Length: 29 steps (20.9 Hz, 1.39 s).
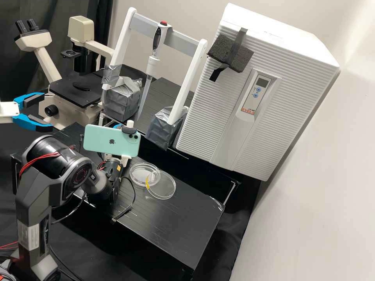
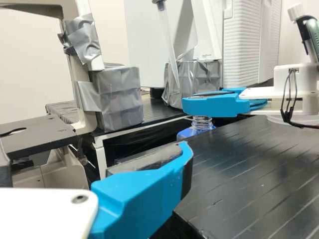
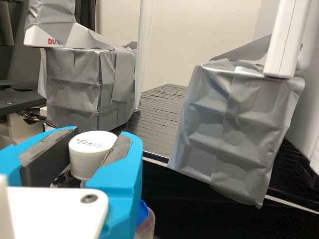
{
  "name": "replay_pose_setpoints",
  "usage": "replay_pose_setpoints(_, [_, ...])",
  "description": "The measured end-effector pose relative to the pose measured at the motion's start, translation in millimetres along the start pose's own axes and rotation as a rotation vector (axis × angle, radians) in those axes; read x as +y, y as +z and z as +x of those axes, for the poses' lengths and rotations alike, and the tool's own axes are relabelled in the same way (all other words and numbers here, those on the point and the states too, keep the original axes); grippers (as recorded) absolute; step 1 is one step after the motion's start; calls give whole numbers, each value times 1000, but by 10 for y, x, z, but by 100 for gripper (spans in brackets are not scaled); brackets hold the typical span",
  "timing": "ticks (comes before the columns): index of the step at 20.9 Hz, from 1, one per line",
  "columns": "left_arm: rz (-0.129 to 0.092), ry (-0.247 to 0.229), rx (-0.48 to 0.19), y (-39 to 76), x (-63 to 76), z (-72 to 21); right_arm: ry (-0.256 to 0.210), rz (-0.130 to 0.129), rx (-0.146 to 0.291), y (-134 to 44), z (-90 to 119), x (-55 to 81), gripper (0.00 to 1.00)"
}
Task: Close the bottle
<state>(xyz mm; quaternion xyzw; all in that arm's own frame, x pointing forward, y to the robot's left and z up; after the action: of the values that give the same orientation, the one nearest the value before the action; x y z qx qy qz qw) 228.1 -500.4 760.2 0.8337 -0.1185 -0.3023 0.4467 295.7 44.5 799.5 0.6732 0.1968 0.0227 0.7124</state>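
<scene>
Right gripper [image 3: 88, 143] is seen closed on a white cap [image 3: 92, 158], which is pinched upright between the dark pads of its two blue fingers, with the flat top of the cap left uncovered. Directly beneath it the bottle [image 2: 195, 130] is found. It is clear and blue-tinted, and its bare threaded neck is shown in the left wrist view just under those blue fingers. Whether the cap is touching the threads cannot be told. The bottle is stood against the edge of the black ribbed platform [image 1: 175, 222], with only its neck and shoulder seen above that edge. A mint-green phone [image 1: 111, 140] is carried on the right arm's wrist.

The left gripper [image 1: 47, 112] is held well apart from the bottle, at the left of the high view in front of a beige microscope [image 1: 70, 89]. Its fingers are spread wide and nothing is held between them.

Two clear petri dishes [image 1: 153, 180] are laid touching each other on the platform, near the right arm's wrist. Behind the platform a pipette [image 1: 150, 66] is hung from a white stand [image 1: 195, 66], whose feet are wrapped in grey tape. A white ribbed cabinet [image 1: 273, 117] is set to the right of the stand.
</scene>
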Motion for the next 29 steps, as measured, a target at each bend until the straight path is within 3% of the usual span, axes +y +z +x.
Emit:
replay_pose_setpoints(14, [-7,-13,-8,12,-35,16,7,12,-26,27,-107,3,0])
replay_pose_setpoints(29, [-7,-13,-8,12,-35,16,3,12,-26,22,-104,-5,0])
